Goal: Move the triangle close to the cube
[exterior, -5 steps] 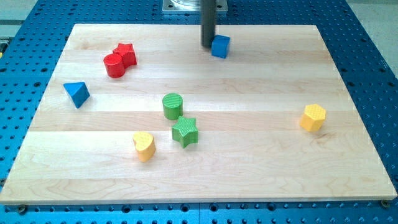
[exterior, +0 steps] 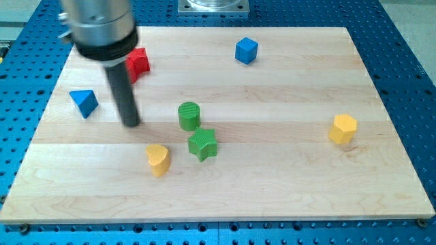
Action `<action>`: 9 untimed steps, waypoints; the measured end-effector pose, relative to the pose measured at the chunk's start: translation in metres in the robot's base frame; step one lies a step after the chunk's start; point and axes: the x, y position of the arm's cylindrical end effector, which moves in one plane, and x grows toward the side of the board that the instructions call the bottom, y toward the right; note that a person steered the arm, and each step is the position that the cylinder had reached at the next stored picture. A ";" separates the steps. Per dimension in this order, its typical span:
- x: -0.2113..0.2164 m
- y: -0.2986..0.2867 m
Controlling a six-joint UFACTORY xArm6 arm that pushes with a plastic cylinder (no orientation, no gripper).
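Camera view puts the blue triangle point(exterior: 84, 103) near the left edge of the wooden board point(exterior: 286, 163), roughly halfway up, standing alone on the pale wood. The blue cube point(exterior: 246, 50) sits far off toward the view's top, right of centre, so the two are well apart. My tip point(exterior: 131, 124) rests on the board to the right of the triangle and a little lower in the view, near it but not touching, with bare wood showing between them. This arm carries no claw, only the dark rod point(exterior: 126, 95), so there is nothing to read as open, closed or gripping. The rod rises from the tip into a broad dark housing point(exterior: 101, 26) that is blurred and fills the upper left.

Behind the rod, a red star point(exterior: 139, 61) shows at the housing's right edge; its left side is hidden, and I cannot tell what else lies behind there. A green cylinder point(exterior: 189, 116) stands right of the tip, near the board's middle, and a green star point(exterior: 202, 144) lies just below it, very close or touching. A yellow heart-like block point(exterior: 158, 159) sits below the tip, left of the green star. A yellow block point(exterior: 343, 128), seemingly hexagonal, stands alone toward the right edge. The board lies on a blue perforated table point(exterior: 409, 82)
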 end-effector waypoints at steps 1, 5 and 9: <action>0.006 -0.082; -0.043 -0.043; -0.069 0.014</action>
